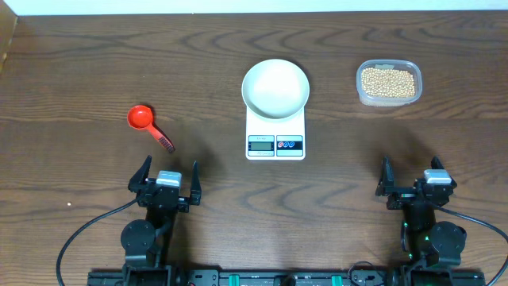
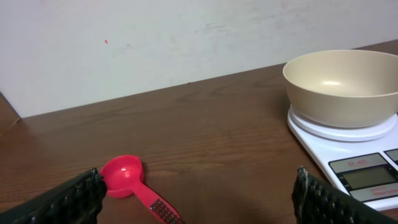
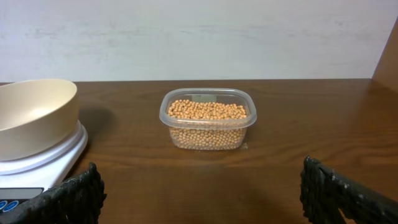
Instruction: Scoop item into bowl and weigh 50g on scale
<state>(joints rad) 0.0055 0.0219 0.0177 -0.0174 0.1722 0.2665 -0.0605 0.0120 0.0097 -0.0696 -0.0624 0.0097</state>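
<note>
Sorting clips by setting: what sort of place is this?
Probably a robot test bench, not a real kitchen: a dark wooden table against a plain white wall, with a flat white digital kitchen scale, a clear plastic tub of small beige beans and a red plastic scoop.

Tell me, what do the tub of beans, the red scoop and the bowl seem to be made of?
Tub: clear plastic, probably; the beans show through its wall. Scoop: red plastic, likely, smooth with a slight gloss. Bowl: smooth off-white with a soft sheen; ceramic or melamine, I cannot tell which.
</note>
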